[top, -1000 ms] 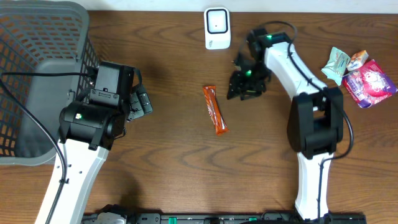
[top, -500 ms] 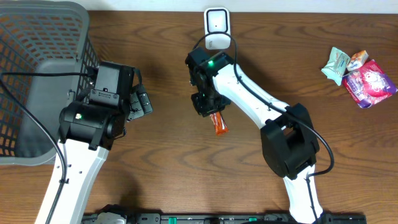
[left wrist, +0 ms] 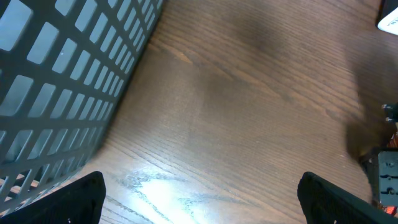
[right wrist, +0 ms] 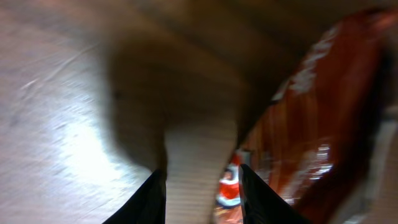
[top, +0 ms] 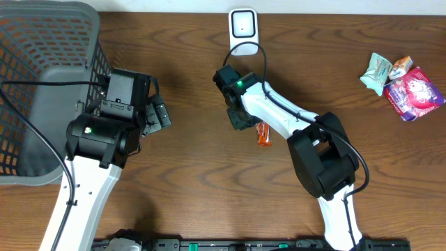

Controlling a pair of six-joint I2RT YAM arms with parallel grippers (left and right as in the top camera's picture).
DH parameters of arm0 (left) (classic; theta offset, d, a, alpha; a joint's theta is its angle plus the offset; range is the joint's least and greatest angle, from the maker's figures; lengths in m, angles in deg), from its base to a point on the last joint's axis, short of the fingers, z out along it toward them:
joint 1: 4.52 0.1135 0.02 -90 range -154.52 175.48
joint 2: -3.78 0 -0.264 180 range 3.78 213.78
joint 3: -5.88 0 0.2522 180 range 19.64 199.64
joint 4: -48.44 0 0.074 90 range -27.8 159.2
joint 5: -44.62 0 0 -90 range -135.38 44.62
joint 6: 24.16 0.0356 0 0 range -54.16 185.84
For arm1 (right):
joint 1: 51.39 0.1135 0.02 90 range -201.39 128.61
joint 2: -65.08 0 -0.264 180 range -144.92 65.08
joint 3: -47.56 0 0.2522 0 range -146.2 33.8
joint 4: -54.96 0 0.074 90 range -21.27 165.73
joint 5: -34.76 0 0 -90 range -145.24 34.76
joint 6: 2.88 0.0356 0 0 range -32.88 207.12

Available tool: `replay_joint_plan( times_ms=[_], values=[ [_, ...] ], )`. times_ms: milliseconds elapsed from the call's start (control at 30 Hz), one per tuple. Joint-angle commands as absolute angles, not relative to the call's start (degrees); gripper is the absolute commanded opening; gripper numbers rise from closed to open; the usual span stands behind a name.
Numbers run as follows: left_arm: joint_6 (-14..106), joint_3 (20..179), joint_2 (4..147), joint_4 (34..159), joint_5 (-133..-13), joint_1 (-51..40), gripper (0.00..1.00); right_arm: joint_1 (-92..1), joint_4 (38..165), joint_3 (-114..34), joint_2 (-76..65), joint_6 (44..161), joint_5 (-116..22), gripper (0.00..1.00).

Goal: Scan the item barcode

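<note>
Right claw [right wrist: 202, 198]: fingers [right wrist: 151, 198] part-way apart, low over the tabletop [top: 181, 188]. Wrist view is blurred. The snack bar [right wrist: 311, 118], in a red-orange wrapper, sits mostly outside one finger, with one end poking into the gap. Can't tell whether that end is pinched or just touching.

Overhead: the bar lies just beside the right claw, on the side away from the basket [top: 42, 42], roughly flat on the wood. It is partly tucked under the wrist.

White scanner [top: 242, 31]: beyond the right claw at the tabletop's far edge, well apart from the bar, with the claw between them.

Left claw [left wrist: 199, 208]: spread wide, nothing between the fingertips [left wrist: 68, 199], which show at both bottom corners of its wrist view. Only bare wood lies below it. The grey mesh basket is just beside it, with its wall filling the left of that view.

Snack packets [top: 404, 84]: a small heap, pink, teal and orange. It is well apart from the right claw on the side away from the basket, near the tabletop edge.
</note>
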State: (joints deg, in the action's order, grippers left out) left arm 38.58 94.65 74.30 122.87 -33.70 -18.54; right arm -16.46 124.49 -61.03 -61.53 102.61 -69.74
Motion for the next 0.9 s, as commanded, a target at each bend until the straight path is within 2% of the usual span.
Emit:
replay_joint_plan(
  times_ms=[0, 267, 533, 633, 867],
  values=[
    [37.6, 94.9, 74.4, 123.0, -34.0, -18.3, 0.98, -16.8, 124.4, -60.9, -61.6, 102.7, -77.4, 0.33],
    [37.6, 94.9, 74.4, 123.0, -34.0, -18.3, 0.98, -16.8, 134.7, -68.3, -61.6, 106.2, -77.6, 0.3],
    [37.6, 94.9, 74.4, 123.0, -34.0, -18.3, 0.98, -16.8, 142.3, -73.1, -61.6, 109.6, -77.2, 0.4],
    [37.6, 94.9, 74.4, 123.0, -34.0, -18.3, 0.98, -17.3, 141.9, -70.3, -61.6, 113.3, -77.2, 0.37],
    [37.6, 94.9, 74.4, 123.0, -34.0, -18.3, 0.98, -16.9, 134.2, -62.2, -61.6, 113.3, -76.8, 0.36]
  ],
)
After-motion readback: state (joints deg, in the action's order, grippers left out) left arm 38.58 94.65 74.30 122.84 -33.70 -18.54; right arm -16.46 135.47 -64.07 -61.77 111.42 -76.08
